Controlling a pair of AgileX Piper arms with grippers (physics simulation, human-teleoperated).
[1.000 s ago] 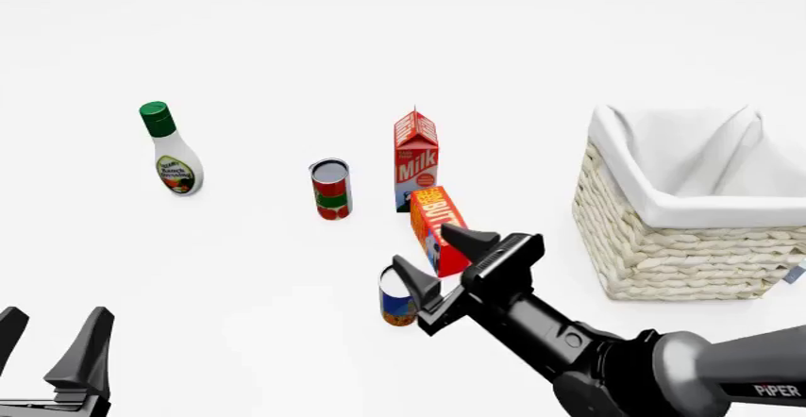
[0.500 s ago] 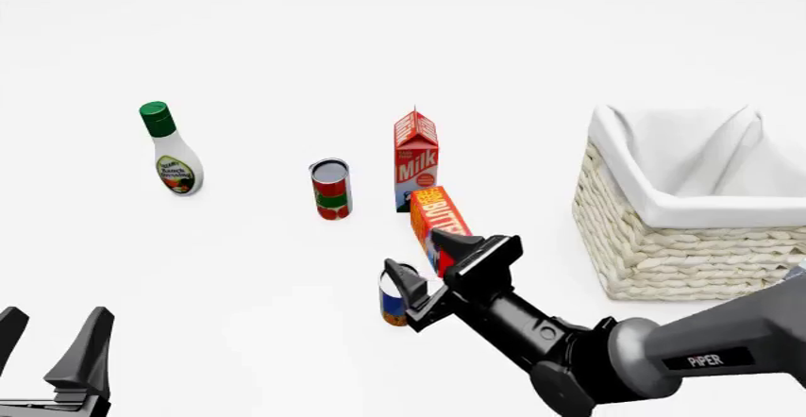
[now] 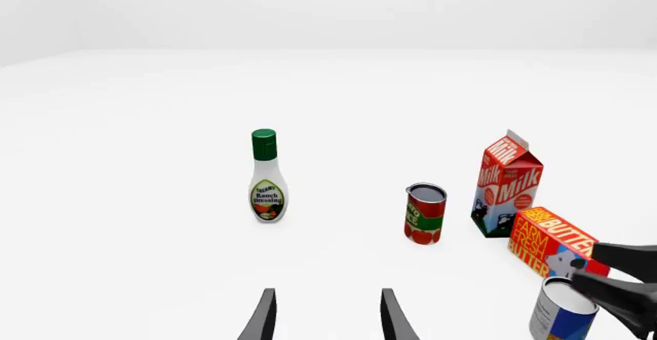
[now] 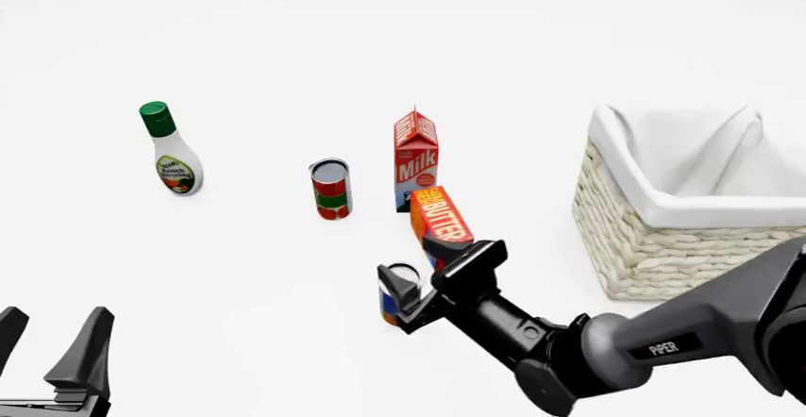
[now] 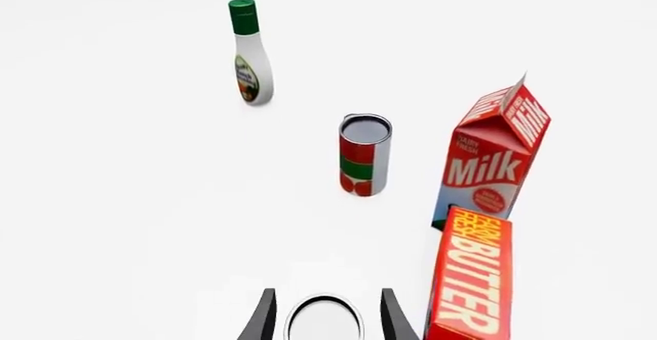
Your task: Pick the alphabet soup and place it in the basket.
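The alphabet soup [image 4: 398,306] is a small can with a blue and orange label and a silvery top, standing upright near the table's front centre. My right gripper [image 4: 432,275] is open and lowered around it. In the right wrist view the can's top [image 5: 323,321] lies between the two fingers [image 5: 263,318] with a small gap on each side. The can [image 3: 561,315] also shows in the left wrist view, beside the right gripper's fingers [image 3: 616,257]. The wicker basket [image 4: 667,257] with white lining stands to the right. My left gripper [image 4: 51,351] is open and holds nothing at the front left.
A butter box [image 4: 437,217] lies just beyond the soup, close to the right gripper's far finger. Behind it stands a milk carton [image 4: 416,158]. A red-and-green can [image 4: 331,191] and a ranch dressing bottle [image 4: 168,153] stand further left.
My right gripper has come down and back toward the soup can, so its open fingers now straddle it. The left gripper has not moved.
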